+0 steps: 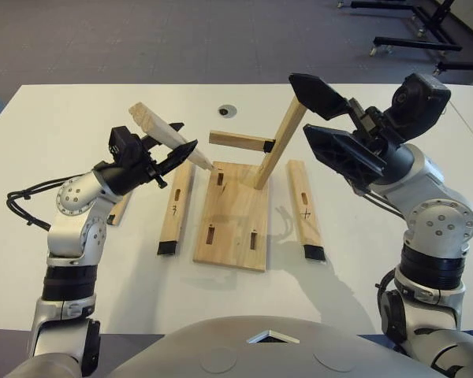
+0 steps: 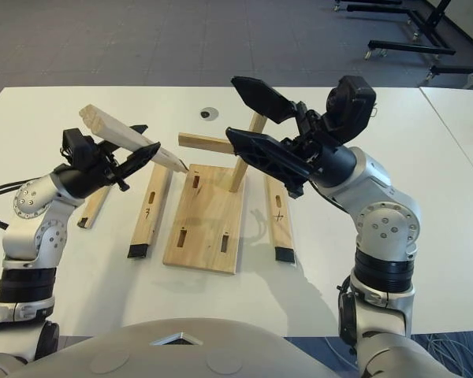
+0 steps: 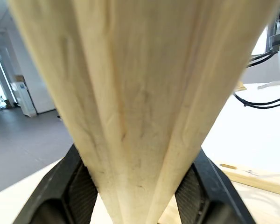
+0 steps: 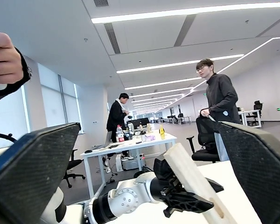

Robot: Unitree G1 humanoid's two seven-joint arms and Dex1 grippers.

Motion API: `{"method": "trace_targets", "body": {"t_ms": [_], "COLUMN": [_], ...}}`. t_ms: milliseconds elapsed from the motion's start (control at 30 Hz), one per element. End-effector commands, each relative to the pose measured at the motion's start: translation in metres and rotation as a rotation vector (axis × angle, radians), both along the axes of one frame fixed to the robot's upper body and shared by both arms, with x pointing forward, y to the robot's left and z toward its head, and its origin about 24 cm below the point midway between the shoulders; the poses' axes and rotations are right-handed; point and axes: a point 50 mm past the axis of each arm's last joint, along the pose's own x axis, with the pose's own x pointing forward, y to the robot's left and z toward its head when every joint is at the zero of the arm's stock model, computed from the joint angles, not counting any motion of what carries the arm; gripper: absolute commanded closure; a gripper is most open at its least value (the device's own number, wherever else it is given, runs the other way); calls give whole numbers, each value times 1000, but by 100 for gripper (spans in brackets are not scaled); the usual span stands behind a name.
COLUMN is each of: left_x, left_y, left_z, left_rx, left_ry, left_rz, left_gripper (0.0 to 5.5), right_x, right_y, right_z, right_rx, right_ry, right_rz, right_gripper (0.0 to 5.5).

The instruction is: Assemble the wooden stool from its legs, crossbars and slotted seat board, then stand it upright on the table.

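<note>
The slotted seat board (image 1: 230, 224) lies flat mid-table. One leg (image 1: 280, 142) stands tilted in its far right slot, with a crossbar (image 1: 236, 140) sticking out to the left. My left gripper (image 1: 180, 145) is shut on another leg (image 1: 164, 132), held slanted with its tenon tip (image 1: 211, 166) just above the board's far left slot. This held leg (image 3: 140, 93) sits between the black fingers (image 3: 77, 186). My right gripper (image 1: 299, 105) is open beside the top of the standing leg, nothing between its pads (image 4: 32, 177). Across from them is the left gripper's leg (image 4: 191, 179).
Loose legs lie on the white table (image 1: 55, 134): one (image 1: 176, 206) left of the board, one (image 1: 306, 209) right of it, and a third piece (image 1: 120, 209) under my left arm. A round grommet (image 1: 229, 111) sits behind the board. Black frames (image 1: 414, 41) stand on the floor beyond.
</note>
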Motion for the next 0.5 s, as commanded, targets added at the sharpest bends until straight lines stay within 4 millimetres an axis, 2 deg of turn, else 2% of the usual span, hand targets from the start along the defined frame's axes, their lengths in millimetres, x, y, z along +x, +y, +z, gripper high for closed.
{"method": "trace_targets", "body": {"t_ms": [33, 233, 500], "left_x": [10, 8, 6], "left_y": [-1, -1, -11], "left_z": [-2, -16, -22], "left_rx": [26, 51, 89], "left_ry": [-71, -75, -37], "left_rz": [-33, -156, -314], "left_gripper": [347, 347, 347], "right_x": [4, 3, 2], "right_y": [6, 8, 12], "right_z": [5, 5, 2], "right_rx": [-1, -11, -28], "right_ry": [-24, -29, -27], "right_rz": [8, 12, 21], "right_gripper": [10, 10, 10]}}
